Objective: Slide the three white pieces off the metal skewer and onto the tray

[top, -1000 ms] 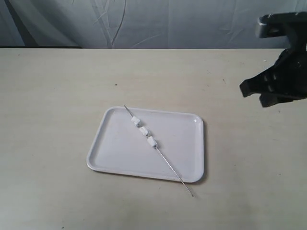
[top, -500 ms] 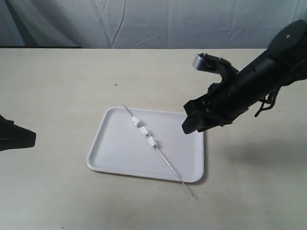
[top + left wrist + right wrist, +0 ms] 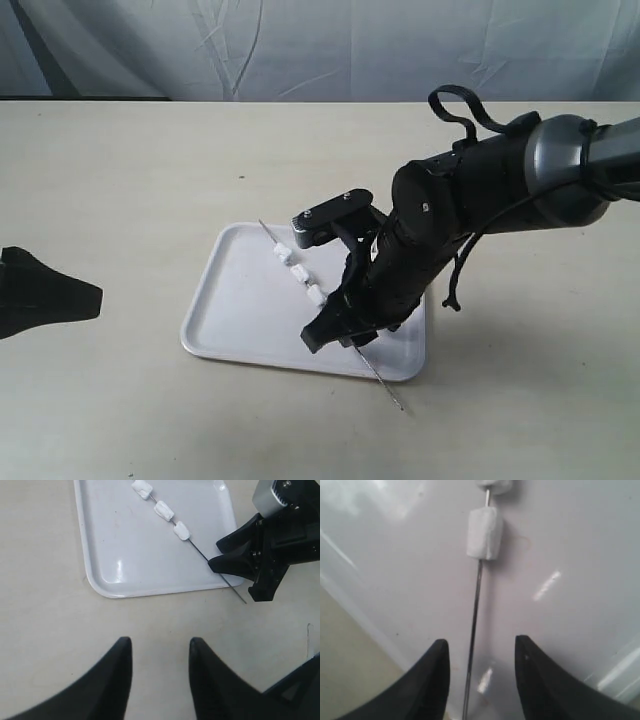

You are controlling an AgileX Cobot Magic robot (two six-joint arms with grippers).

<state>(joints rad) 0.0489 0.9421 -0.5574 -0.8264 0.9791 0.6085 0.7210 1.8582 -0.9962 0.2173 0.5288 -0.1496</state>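
Observation:
The white tray (image 3: 235, 305) lies mid-table. The metal skewer (image 3: 386, 386) rests slantwise across it, its near end past the tray's front rim. Three white pieces (image 3: 298, 273) are threaded on its far half. My right gripper (image 3: 338, 338) is open and low over the tray, its fingers on either side of the skewer's bare part. In the right wrist view the skewer (image 3: 474, 625) runs between the open right gripper (image 3: 481, 645), close to one finger, with the nearest piece (image 3: 483, 532) ahead. My left gripper (image 3: 160, 645) is open over bare table, apart from the tray (image 3: 125, 555).
The beige table (image 3: 130, 170) stretches around the tray, with a wrinkled grey cloth backdrop (image 3: 330, 45) behind it. My left gripper (image 3: 85, 296) reaches in at the table's left edge. The right arm's body (image 3: 470, 200) hangs over the tray's right side.
My right arm swung in from the back right and came down onto the tray over the skewer. My left gripper entered at the left edge. Skewer and pieces stayed put.

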